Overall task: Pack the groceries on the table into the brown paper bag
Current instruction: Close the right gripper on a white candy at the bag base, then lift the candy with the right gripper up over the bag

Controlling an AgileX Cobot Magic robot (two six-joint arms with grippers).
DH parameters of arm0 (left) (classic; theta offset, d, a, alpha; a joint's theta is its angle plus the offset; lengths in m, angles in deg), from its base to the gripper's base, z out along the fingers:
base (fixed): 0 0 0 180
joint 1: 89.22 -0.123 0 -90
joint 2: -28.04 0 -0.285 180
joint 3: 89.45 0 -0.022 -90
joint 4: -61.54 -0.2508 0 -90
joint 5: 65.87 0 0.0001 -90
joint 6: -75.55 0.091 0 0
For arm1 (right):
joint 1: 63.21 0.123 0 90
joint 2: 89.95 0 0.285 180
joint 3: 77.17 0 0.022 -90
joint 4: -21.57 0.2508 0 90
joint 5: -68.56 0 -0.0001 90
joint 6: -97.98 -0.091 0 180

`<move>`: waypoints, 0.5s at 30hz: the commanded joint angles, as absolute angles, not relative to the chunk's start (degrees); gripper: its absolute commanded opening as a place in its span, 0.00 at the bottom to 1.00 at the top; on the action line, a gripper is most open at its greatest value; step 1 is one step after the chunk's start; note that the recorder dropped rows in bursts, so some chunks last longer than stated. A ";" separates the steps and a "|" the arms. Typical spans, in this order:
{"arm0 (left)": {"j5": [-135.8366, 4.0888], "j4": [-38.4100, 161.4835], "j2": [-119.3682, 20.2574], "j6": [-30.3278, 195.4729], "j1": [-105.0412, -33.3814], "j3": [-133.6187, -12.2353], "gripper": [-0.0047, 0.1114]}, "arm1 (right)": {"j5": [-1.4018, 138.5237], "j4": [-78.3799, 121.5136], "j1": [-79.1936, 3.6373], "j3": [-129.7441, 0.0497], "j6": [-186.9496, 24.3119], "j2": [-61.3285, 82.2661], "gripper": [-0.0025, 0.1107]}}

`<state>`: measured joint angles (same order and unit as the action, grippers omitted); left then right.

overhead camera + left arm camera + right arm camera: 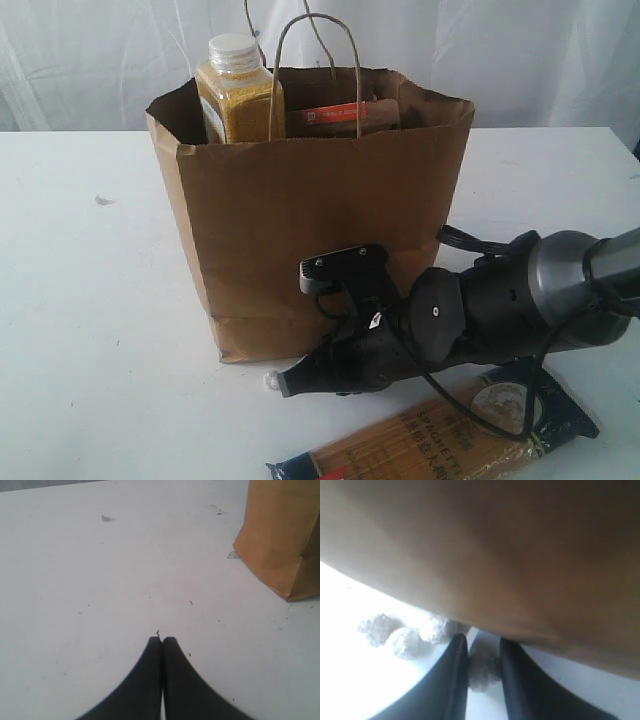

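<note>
The right tool [482, 640], low at the foot of the tall brown paper bag [300, 210], nips a small white fluffy lump [482, 674]; the left tool [162, 640] is closed and empty. Lift clear without shoving the bag. The long dark-blue spaghetti packet [430, 445] lies on the bench [100, 300] nearby.

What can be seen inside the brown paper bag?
A yellow-grain bottle pokes above the rim of the brown paper bag, and a kraft pouch with orange strip shows beside it. The bag's walls hide anything lower down.
</note>
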<state>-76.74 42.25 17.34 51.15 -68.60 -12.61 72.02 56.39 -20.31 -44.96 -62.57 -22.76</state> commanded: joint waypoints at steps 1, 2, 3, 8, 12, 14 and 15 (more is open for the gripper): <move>-76.88 42.29 17.54 51.38 -68.68 -12.24 0.04 | 80.89 56.61 -20.29 -43.85 -62.79 -22.93 0.03; -76.88 42.29 17.54 51.38 -68.68 -12.24 0.04 | 81.56 56.61 -20.29 -43.85 -62.79 -22.08 0.02; -76.88 42.29 17.54 51.38 -68.68 -12.24 0.04 | 82.26 56.61 -20.29 -43.85 -62.79 -21.01 0.02; -76.88 42.29 17.54 51.38 -68.68 -12.24 0.04 | 87.78 56.61 -20.29 -43.85 -62.93 -15.20 0.02; -76.88 42.29 17.54 51.38 -68.68 -12.24 0.04 | 90.65 56.38 -20.29 -43.15 -62.93 -8.87 0.02; -76.88 42.29 17.54 51.38 -68.68 -12.24 0.04 | 91.00 56.38 -20.29 -42.48 -62.93 -5.37 0.02; -76.88 42.29 17.54 51.38 -68.68 -12.24 0.04 | 91.56 56.38 -20.29 -42.47 -63.04 -3.31 0.02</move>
